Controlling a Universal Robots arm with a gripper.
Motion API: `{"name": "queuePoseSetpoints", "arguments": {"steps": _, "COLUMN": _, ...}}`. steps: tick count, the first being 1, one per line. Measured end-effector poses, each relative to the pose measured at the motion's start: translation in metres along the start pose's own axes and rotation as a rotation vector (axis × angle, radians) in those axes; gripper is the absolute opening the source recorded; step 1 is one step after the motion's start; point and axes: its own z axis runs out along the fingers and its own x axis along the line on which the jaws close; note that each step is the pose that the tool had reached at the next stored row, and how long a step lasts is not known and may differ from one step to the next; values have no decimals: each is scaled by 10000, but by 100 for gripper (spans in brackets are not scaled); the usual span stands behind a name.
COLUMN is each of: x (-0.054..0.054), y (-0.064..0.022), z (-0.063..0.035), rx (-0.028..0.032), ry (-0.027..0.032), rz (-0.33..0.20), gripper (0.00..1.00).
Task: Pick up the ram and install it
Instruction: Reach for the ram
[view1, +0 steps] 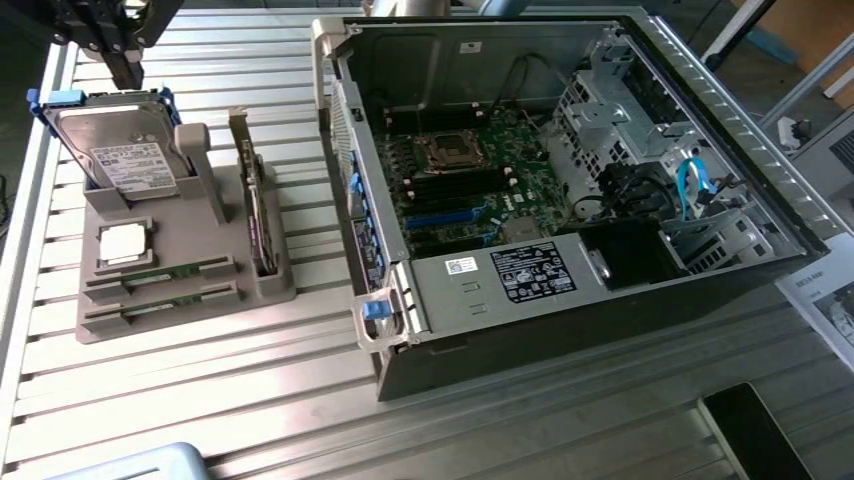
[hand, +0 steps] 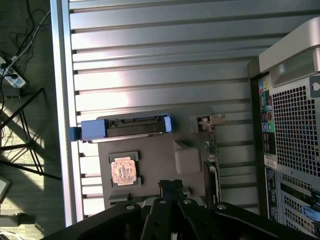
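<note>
Gripper (view1: 127, 78) hangs above far end of grey holder (view1: 274, 280). Fingers (hand: 166, 190) clenched together, grasping nothing. Ram stick (view1: 187, 270) sits on edge in slot at holder's end farthest from fingers. Second ram stick (view1: 167, 298) in next slot beyond, just beside first. Both well apart from fingertips, untouched. Between fingers and ram: hard drive (view1: 127, 155) standing in blue bracket, then processor chip (view1: 124, 243) flat in recess. Expansion card (view1: 251, 215) upright alongside. Open computer case (view1: 747, 150) well apart from fingers, motherboard (view1: 461, 190) exposed.
</note>
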Motion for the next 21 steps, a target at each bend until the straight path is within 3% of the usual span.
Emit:
{"name": "queuePoseSetpoints", "arguments": {"steps": 12, "x": 5, "y": -107, "z": -4, "rx": 24, "ry": -3, "rz": -1, "gripper": 11}}
{"name": "queuePoseSetpoints", "arguments": {"steps": 21, "x": 2, "y": -236, "z": -9, "rx": 97, "ry": -9, "rz": -1, "gripper": 11}}
